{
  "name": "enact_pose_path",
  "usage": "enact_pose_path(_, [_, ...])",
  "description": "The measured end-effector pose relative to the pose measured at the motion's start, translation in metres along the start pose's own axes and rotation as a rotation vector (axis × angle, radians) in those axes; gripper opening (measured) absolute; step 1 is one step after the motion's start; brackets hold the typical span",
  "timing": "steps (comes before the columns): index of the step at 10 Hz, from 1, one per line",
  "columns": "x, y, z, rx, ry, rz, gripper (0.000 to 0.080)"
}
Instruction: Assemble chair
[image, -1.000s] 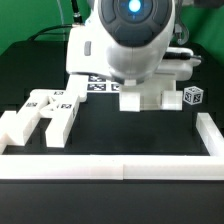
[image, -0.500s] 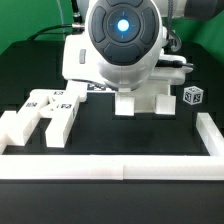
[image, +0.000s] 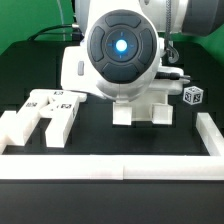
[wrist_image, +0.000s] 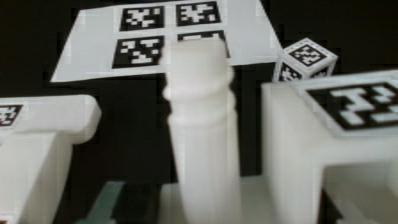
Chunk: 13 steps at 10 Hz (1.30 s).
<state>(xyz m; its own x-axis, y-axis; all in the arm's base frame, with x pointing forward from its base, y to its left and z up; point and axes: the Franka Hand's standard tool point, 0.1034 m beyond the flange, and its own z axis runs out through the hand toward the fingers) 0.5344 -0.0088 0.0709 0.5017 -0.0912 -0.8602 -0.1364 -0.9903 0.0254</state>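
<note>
Chair parts (image: 48, 108) are not joined yet. Tagged pieces lie on the black table (image: 100, 140) at the exterior view's left, and a small block (image: 193, 97) stands well apart at the exterior view's right. One white piece with two block-like legs is between the fingers of the gripper (wrist_image: 192, 205), which is closed narrowly on it. I judge the assembly is only beginning and nearly all the joining is left. Compared with a second ago, the arm (image: 120, 50) is lower and a little more toward the exterior view's left; the loose pieces have not moved.

Green backdrop (image: 22, 22), black tabletop (image: 130, 142)
</note>
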Motion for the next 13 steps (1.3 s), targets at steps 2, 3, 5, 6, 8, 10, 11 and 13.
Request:
enact_pose_path(2, [0.0064,0.0024,0.0009,0.001,-0.005,0.003,0.0330])
enact_pose_path(3, [0.0048,0.0018,0.0001,0.004,0.010,0.003,0.0330])
enact_pose_path(5, [0.0057,0.0039,0.0023,0.006,0.005,0.006,0.0368])
enact_pose_path(6, [0.0060,0.0042,0.0024,0.007,0.005,0.007,0.0506])
enact_pose_path(8, [0.0063,0.0052,0.0029,0.008,0.004,0.008,0.0603])
enact_pose_path(10, [0.0066,0.0059,0.0032,0.009,0.003,0.009,0.0648])
enact_pose_path(11, [0.0067,0.0061,0.0034,0.009,0.003,0.009,0.0648])
enact_pose_path(13, [0.0069,0.0067,0.0035,0.010,0.002,0.010,0.0649])
